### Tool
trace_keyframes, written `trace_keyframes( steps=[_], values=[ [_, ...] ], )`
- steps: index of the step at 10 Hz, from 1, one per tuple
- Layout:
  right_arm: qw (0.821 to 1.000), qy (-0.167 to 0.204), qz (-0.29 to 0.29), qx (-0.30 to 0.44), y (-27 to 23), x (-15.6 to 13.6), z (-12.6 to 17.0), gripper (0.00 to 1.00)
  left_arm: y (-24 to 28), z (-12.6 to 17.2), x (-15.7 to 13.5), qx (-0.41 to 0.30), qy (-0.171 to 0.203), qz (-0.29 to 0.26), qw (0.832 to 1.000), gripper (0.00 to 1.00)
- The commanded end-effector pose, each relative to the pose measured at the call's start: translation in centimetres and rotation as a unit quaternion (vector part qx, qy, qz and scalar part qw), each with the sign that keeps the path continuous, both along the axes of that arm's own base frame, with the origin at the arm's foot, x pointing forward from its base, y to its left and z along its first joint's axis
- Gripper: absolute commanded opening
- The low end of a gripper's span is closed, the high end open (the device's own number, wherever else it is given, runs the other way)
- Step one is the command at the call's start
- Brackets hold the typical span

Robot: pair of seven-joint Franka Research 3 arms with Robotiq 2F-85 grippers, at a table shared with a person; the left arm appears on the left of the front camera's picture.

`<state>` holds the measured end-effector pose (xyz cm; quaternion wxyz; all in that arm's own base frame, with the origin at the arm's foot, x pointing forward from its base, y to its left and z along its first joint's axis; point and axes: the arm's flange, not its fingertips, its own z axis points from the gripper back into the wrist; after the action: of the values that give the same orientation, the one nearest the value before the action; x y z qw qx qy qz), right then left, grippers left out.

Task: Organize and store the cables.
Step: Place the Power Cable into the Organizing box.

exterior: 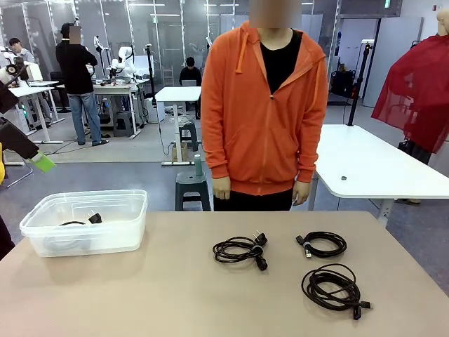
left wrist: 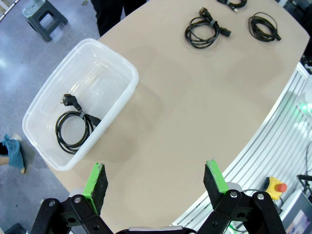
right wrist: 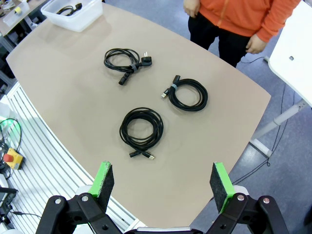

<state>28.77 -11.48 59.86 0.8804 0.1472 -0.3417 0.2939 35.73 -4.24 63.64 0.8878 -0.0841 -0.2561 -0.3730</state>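
The tabletop (exterior: 175, 295) is plain beige. The cables (exterior: 240, 250) on it are black, like the one inside the clear, colourless bin (exterior: 42, 235) at the far left. The person's hoodie (exterior: 238, 126) is orange over black. The left arm's fingers (left wrist: 100, 187) and the right arm's fingers (right wrist: 103, 179) are black with green pads.

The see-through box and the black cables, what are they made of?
The box looks like clear, slightly cloudy plastic with a smooth finish: the cable inside shows through its walls. The cables on the table look coated in matte black rubber or soft plastic, since they bend in loose loops. I cannot tell which of the two it is.
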Motion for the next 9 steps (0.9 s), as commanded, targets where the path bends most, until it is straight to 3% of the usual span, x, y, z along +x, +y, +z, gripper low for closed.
trace_keyframes(
  steps=[1, 6, 9],
  values=[
    [1.0, 0.0, 0.0, 0.0, 0.0, 0.0, 0.0, 1.0, 0.0, -0.1, -0.4, -0.003, 0.001, 0.002, 1.0, 1.0],
    [1.0, 0.0, 0.0, 0.0, 0.0, 0.0, 0.0, 1.0, 0.0, -0.1, -0.4, -0.003, 0.001, 0.002, 1.0, 1.0],
    [0.997, 0.064, -0.037, 0.004, 5.1, 3.6, -1.8, 1.0, 0.0, -0.1, -0.4, -0.003, 0.001, 0.002, 1.0, 1.0]
  ],
)
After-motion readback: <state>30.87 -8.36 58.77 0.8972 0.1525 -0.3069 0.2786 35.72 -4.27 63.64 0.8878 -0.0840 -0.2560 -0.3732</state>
